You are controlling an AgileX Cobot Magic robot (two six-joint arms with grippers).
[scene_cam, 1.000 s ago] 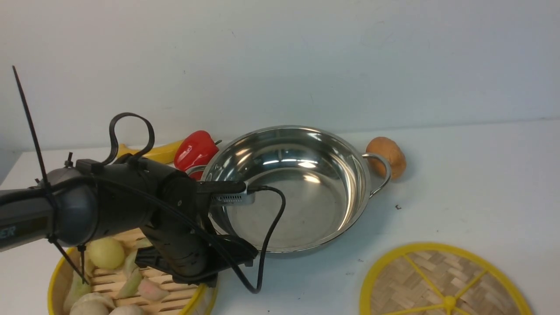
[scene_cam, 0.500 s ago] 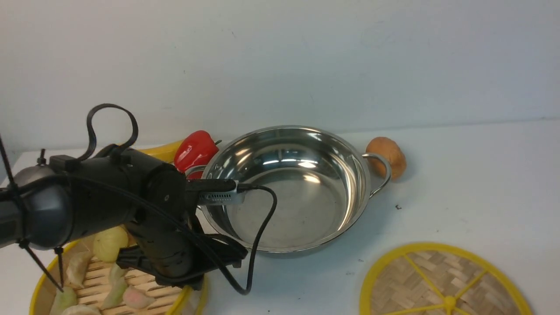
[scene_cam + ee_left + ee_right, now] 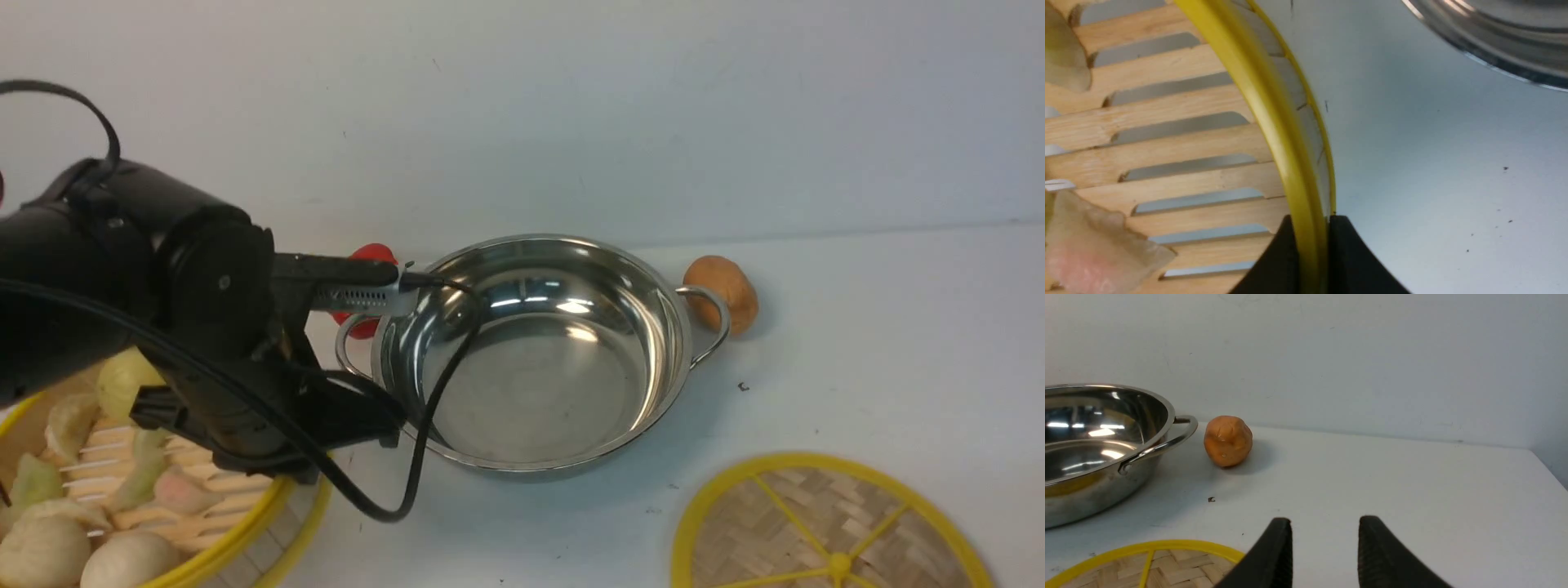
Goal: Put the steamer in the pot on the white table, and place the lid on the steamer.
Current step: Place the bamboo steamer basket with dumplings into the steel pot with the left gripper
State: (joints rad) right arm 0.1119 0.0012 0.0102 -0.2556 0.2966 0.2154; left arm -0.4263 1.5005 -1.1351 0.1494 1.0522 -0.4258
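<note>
The white bench (image 3: 857, 327) carries the empty pot (image 3: 539, 359). The steamer (image 3: 249, 524) is just left of the pot, tipped a little, not yet inside. The lid (image 3: 833, 531) lies flat, right of the pot. The left gripper (image 3: 1308, 222) pinches the steamer's rim. The right gripper (image 3: 1325, 526) is partly open, holding nothing. I think moving the steamer is the job now; next it must clear the pot's edge and land flat.

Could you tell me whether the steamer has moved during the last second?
Yes. The steamer, clamped by the left gripper, has moved mainly upward, beside the unmoved pot.
</note>
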